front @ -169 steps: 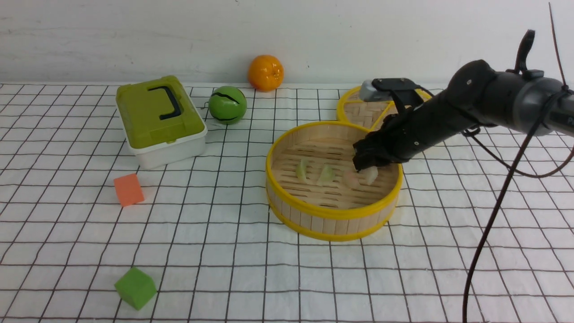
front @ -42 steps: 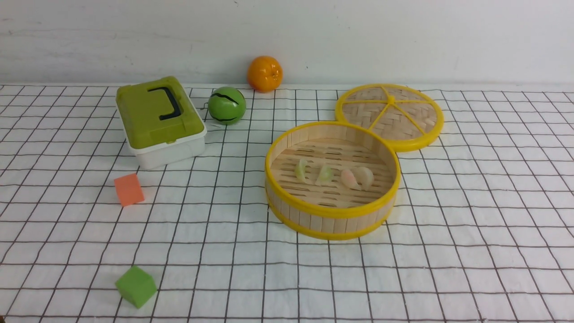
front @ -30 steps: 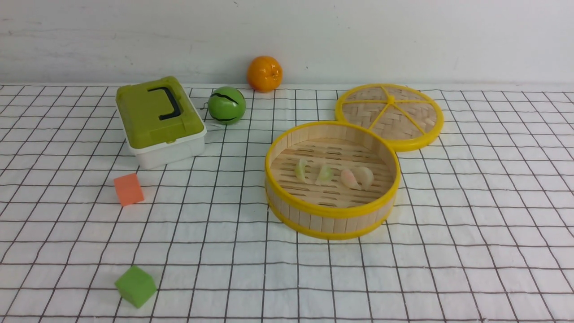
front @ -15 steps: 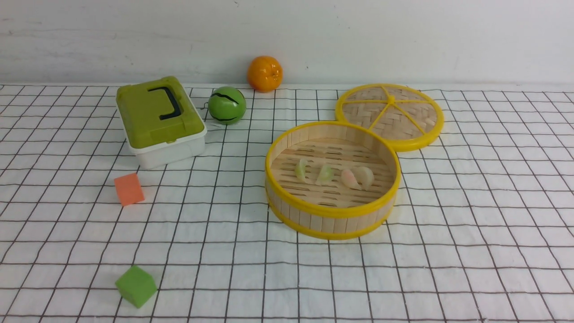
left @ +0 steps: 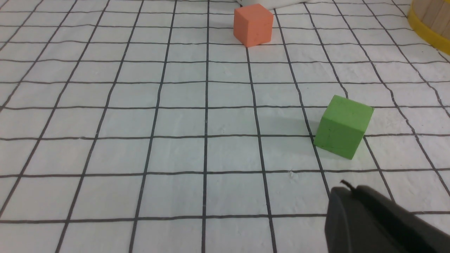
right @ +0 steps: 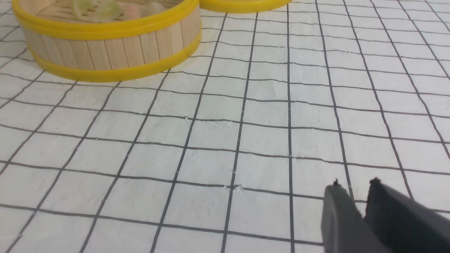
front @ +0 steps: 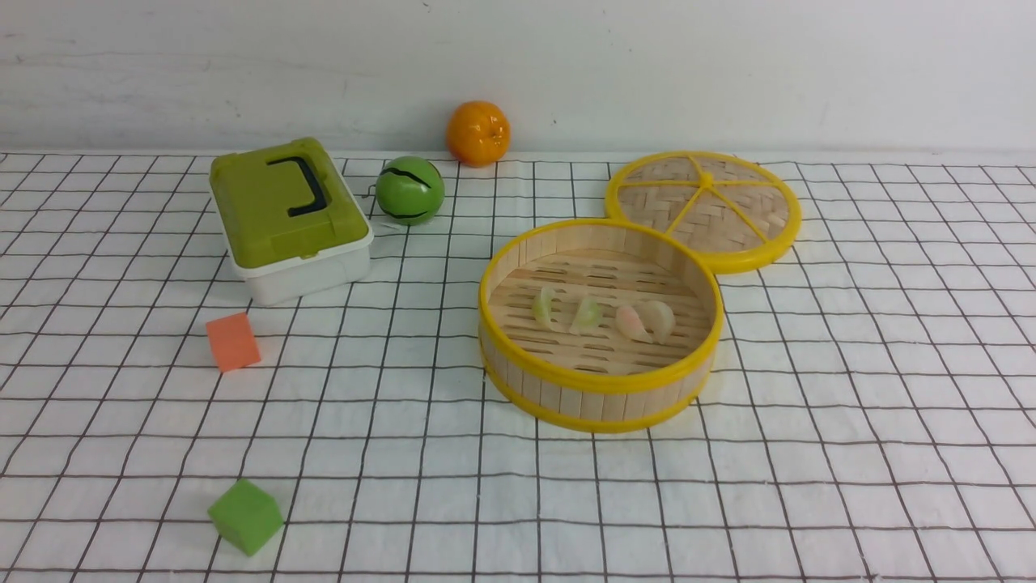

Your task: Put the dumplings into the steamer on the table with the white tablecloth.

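Since the frame several seconds back, the right arm has pulled out of the front view entirely; over the last second or so nothing on the cloth has shifted.

Largest is the table [front: 890, 453], covered by the white tablecloth [front: 405, 421] with its thin black grid, slightly wrinkled. On it, right of centre, stands the steamer [front: 599, 401], a round bamboo basket with a slatted floor, an upright wooden-slat wall and yellow plastic rims. Touching its far right edge lies a flat woven round lid with yellow spokes [front: 704, 206]. Far left sits a green-lidded white plastic box with a black handle [front: 287, 214]; just beside it is a green ball with black stripes [front: 410, 190], and behind that, by the wall, an orange fruit [front: 478, 132]. An orange foam cube [front: 232, 342] and a green foam cube [front: 245, 517] lie well apart on the near left.

All four dumplings [front: 603, 316], small translucent crescents, lie in a row on the steamer floor: two pale green, one pink-tinged, one whitish.

At a corner of its wrist view the left gripper [left: 351, 211] shows as one dark mass, closed and empty, near the green cube. In the right wrist view the right gripper [right: 358, 200] has a narrow gap between its tips and holds nothing.
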Available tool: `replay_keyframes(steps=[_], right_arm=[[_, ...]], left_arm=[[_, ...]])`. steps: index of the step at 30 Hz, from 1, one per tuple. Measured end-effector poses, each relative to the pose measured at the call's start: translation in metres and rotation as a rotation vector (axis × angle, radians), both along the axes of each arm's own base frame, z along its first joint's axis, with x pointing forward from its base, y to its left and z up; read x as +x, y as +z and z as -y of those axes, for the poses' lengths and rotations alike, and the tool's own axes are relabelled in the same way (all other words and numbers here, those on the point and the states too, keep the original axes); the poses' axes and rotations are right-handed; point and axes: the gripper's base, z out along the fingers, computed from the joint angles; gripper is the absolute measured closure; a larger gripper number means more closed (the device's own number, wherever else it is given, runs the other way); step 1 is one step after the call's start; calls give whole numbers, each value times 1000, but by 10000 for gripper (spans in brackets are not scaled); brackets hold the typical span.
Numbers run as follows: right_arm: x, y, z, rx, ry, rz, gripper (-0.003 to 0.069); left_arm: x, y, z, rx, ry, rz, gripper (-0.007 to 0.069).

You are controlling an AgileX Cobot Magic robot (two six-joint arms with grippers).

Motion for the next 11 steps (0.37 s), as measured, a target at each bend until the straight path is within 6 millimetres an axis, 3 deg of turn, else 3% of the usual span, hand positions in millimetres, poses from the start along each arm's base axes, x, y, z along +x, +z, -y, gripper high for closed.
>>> replay_keyframes(steps=[11], right_arm=[[0, 0, 0, 0, 0, 0, 519]], left_arm=[[0, 0, 0, 0, 0, 0, 637]])
